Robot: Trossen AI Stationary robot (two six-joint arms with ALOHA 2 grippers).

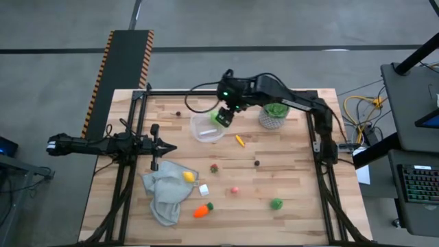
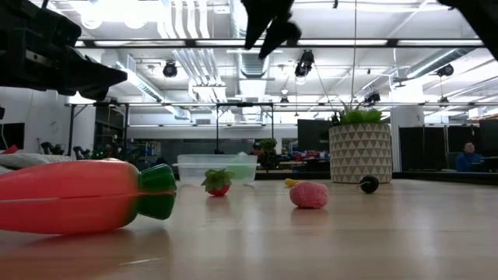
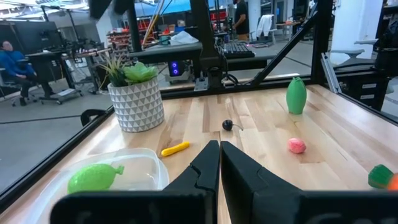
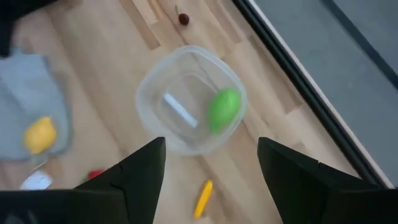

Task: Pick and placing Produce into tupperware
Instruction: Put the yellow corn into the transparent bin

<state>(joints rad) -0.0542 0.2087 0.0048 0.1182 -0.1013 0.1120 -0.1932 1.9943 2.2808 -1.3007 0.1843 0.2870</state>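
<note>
The clear tupperware (image 1: 208, 128) stands on the table's far middle; a light green piece (image 4: 224, 109) shows inside it, also in the left wrist view (image 3: 93, 177). My right gripper (image 4: 211, 162) hovers open above it, fingers pointing down, holding nothing. My left gripper (image 1: 164, 147) waits shut at the table's left. On the table lie the carrot (image 1: 202, 210), a green piece (image 1: 276, 203), a red one (image 1: 215, 167), a pink one (image 1: 234, 190), a dark one (image 1: 258, 163) and a yellow piece (image 1: 239, 140). The lemon (image 1: 188, 176) rests on a grey cloth.
A potted plant in a white patterned pot (image 1: 274, 116) stands right of the tupperware, close to the right arm. A crumpled grey cloth (image 1: 167, 192) and a small white cube (image 1: 204, 189) lie near the left front. Another dark bit (image 1: 179, 114) sits by the far edge.
</note>
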